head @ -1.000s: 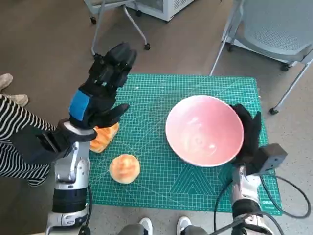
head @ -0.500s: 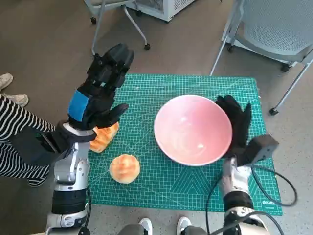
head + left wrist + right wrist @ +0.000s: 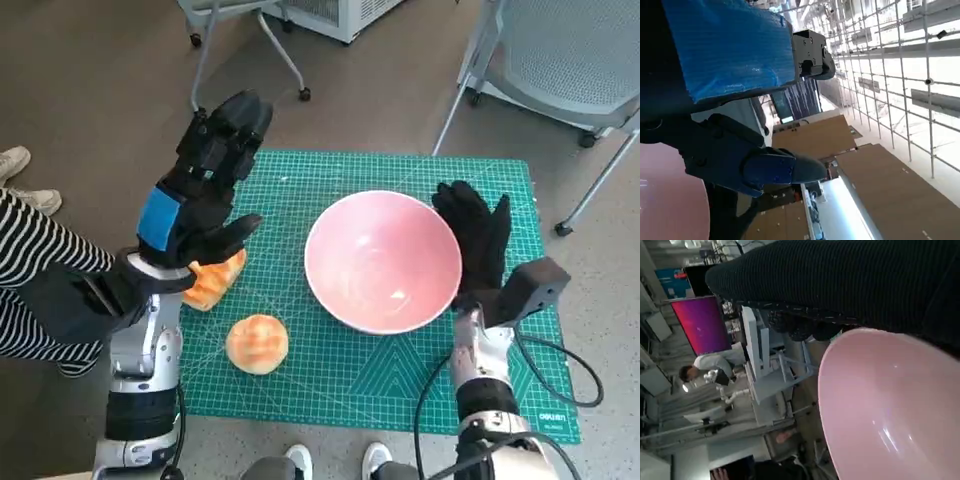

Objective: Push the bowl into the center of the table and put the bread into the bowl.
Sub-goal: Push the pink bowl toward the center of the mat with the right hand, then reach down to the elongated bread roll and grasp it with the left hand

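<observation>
The right hand (image 3: 478,240), in its black knitted glove, stands flat and upright at the right of the head view, fingers straight and slightly apart, little-finger side pressed against the right rim of the pink bowl (image 3: 382,260); it holds nothing. Its pale forearm rises from the bottom edge right of centre. In the right wrist view the glove (image 3: 850,285) runs as a dark band along the top, with the bowl (image 3: 890,410) directly under it.

The left hand (image 3: 205,190), black with blue tape on its back, is raised in the left half of the frame above the left edge of the green cutting mat (image 3: 300,190), fingers extended toward the upper part of the picture, thumb pointing right; it is spread and empty, touching nothing.

Compared with a second ago, the bowl has slid leftward from the right part of the mat to about the middle of the surface, and the right hand has followed it. The left hand has hardly moved.

A round bread roll (image 3: 257,343) lies on the mat at lower left, well apart from the bowl. A second, orange-brown piece of bread (image 3: 215,280) lies just beneath the left hand, partly hidden by it. A person's striped sleeve (image 3: 40,260) shows at the left edge.
</observation>
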Controlling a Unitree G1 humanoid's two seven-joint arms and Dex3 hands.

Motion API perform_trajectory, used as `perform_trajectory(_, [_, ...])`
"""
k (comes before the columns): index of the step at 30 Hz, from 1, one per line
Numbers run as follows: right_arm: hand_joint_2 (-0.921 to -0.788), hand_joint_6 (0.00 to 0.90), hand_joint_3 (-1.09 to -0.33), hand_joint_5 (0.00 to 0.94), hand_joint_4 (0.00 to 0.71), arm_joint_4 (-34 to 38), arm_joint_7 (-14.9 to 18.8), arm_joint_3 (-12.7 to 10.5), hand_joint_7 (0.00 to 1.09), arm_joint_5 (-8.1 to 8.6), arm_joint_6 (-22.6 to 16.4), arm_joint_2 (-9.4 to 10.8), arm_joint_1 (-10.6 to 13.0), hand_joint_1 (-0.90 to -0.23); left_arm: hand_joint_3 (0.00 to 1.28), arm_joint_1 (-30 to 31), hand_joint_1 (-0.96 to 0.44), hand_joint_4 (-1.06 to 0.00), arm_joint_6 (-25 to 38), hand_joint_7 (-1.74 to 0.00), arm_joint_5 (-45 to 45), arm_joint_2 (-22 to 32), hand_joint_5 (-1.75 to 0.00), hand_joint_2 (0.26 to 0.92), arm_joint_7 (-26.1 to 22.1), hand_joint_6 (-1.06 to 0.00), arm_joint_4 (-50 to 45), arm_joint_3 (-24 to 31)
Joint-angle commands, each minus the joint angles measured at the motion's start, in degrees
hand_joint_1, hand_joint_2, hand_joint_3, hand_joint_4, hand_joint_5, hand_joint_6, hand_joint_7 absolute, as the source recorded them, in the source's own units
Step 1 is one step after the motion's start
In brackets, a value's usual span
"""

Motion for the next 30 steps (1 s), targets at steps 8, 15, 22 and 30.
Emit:
perform_trajectory(8, [-0.921, 0.056, -0.865, 0.004, 0.129, -10.0, -1.1, -1.4, 0.49, 1.25, -1.2, -4.4, 3.2, -0.58, 0.29, -0.5, -0.57, -0.06, -1.3, -0.47, 0.8, -0.4, -0.03, 0.921, 0.5, 0.0, 1.3, -0.7])
perform_trajectory(15, [-0.921, 0.061, -0.78, 0.002, 0.127, -25.4, -3.0, -0.3, 0.49, 0.98, -0.6, -4.8, 7.4, -0.598, 0.29, -1.3, -0.57, -0.06, -1.1, -0.47, 0.5, -0.3, -0.03, 0.921, 0.5, 0.0, 2.0, -0.9])
perform_trajectory(22, [-0.921, 0.076, -0.729, 0.003, 0.129, -44.7, -3.0, 3.4, 0.49, 0.25, 4.0, -5.0, 12.6, -0.63, 0.3, -2.4, -0.57, -0.06, -1.1, -0.47, 0.7, -0.4, -0.02, 0.921, 0.5, 0.0, 2.5, -1.2])
perform_trajectory(30, [-0.921, 0.113, -0.698, 0.017, 0.162, -58.6, -0.3, 7.8, 0.51, 0.3, 10.1, -6.8, 16.3, -0.647, 0.3, -3.5, -0.57, -0.07, -0.4, -0.44, 0.7, -1.1, -0.02, 0.921, 0.8, 0.0, 1.8, -2.2])
